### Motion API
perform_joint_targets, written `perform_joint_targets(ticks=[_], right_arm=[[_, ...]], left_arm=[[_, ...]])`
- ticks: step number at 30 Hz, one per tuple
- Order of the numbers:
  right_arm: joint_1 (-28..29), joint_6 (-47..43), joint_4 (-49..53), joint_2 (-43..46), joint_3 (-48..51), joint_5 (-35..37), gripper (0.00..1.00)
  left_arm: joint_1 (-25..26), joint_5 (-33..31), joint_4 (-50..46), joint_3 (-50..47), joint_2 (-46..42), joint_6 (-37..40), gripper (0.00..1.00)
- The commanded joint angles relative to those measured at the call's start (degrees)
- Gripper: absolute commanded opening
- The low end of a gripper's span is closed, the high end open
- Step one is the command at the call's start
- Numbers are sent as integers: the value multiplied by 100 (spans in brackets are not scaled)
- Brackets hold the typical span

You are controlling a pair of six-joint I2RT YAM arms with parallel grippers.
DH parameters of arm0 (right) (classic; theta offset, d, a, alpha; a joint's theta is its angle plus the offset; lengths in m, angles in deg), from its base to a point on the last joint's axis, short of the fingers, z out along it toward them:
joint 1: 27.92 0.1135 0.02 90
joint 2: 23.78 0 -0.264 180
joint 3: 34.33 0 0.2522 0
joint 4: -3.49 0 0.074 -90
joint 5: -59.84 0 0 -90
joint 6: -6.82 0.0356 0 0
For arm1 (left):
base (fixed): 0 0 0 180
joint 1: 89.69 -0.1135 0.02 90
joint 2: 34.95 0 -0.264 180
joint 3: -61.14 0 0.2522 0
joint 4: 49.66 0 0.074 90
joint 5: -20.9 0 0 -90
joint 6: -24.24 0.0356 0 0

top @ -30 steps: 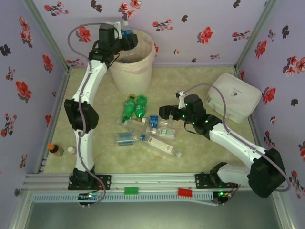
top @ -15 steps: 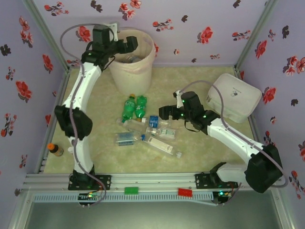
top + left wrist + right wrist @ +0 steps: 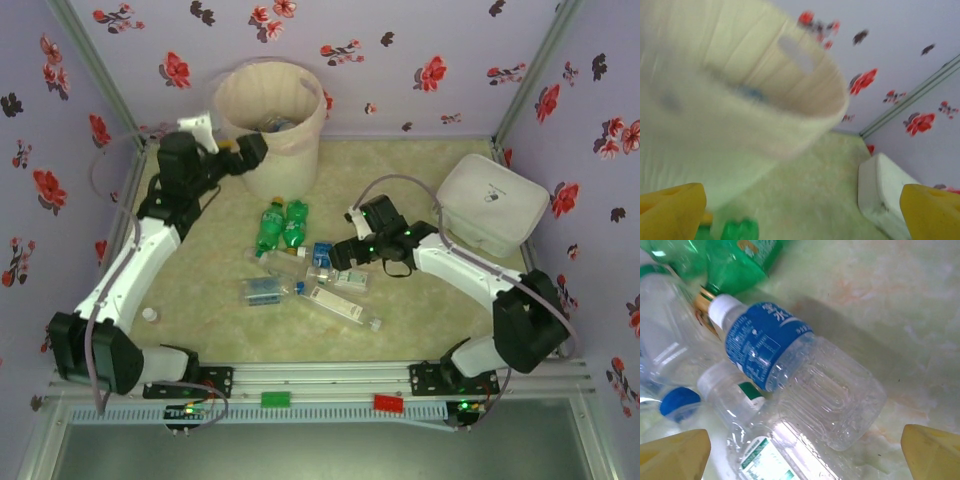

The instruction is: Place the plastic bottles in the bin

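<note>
At desk [image 3: 420,300] centre, the right pincer [image 3: 338,257], fingers apart, hangs over the blue-label bottle [image 3: 800,370], whose long axis lies oblique to the gap. The left pincer [image 3: 252,150], apart and empty, is farther, beside the bin [image 3: 298,150].

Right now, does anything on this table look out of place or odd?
One small white round thing, perhaps a loose cap, lies alone by the left arm, apart from the heap of plastic bottles. Nothing looks spilled.
</note>
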Motion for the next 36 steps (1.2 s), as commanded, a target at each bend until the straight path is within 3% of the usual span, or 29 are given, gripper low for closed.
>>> perform_joint_targets(ticks=[1,9,15,26,36], right_arm=[[102,-481,-8,-277,-245,173,98],[170,-1048,176,-942,-701,357,97],[179,-1142,216,-1336,-985,276,97],[162,-1165,-80,-1816,-1038,618,96],[-76,-1022,-457,-2129,-860,721,83]], left_arm=[[65,202,664,-1022,-557,-955,100],[207,163,361,-2721,-1590,-1628,100],[609,-490,1256,-3509,-1697,-2171,100],[955,-453,1493,-2965,-793,-1831,100],[1067,-500,1560,-3026,-621,-1886,100]])
